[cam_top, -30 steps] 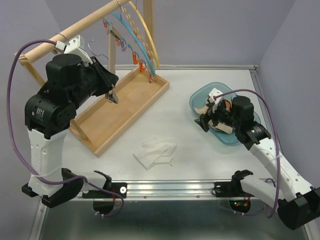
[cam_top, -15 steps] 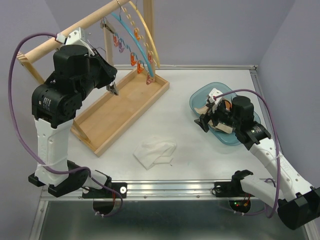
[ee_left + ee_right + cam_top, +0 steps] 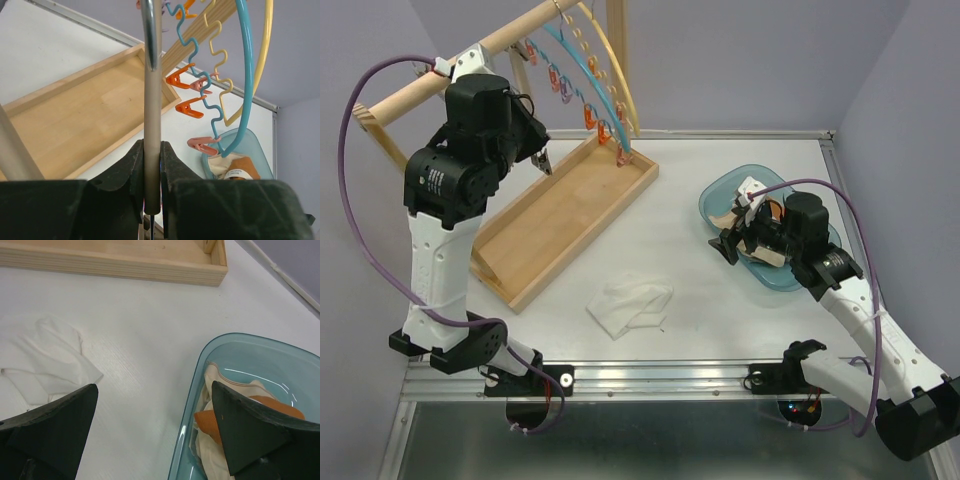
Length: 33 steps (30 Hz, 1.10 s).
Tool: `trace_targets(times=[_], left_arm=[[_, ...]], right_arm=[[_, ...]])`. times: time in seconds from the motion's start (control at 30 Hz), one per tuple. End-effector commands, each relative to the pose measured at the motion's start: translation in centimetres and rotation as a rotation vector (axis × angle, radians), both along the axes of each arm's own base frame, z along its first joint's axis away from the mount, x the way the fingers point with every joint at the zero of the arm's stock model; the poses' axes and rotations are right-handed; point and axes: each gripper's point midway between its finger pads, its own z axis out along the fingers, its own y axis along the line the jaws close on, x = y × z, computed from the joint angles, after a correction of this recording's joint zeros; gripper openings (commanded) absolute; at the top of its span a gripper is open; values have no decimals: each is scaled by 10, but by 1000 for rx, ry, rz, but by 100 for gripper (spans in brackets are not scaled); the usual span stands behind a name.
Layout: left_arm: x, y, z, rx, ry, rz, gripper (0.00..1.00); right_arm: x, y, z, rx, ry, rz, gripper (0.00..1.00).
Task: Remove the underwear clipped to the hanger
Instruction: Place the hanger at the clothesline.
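Pegs on the blue hanger all hang bare. The left claw, pinched tight on the hanger's metal hook, has moved level toward the rail. One white pair of underwear lies on the desk by its near edge. The other pairs sit in the blue tub near the right edge. The right claw stays above that tub, wide open and holding nothing. I think the job has barely started.

A shallow rectangular wooden tray lies upper left on the white desk; a translucent teal plastic basin sits at right.
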Motion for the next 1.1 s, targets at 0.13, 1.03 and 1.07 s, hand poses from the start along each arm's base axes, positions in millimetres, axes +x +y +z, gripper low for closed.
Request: trace_targets(times=[0.13,1.03,1.07], left_arm=[[17,17,42,-21,-154,89,0],[63,30,11,8,-97,78,0],[62,29,10,3,-94,73,0]], right_arm=[[-3,2,7,25,-32,16,100],[-4,2,6,23,-35,24,100],[-4,2,6,23,-35,24,100]])
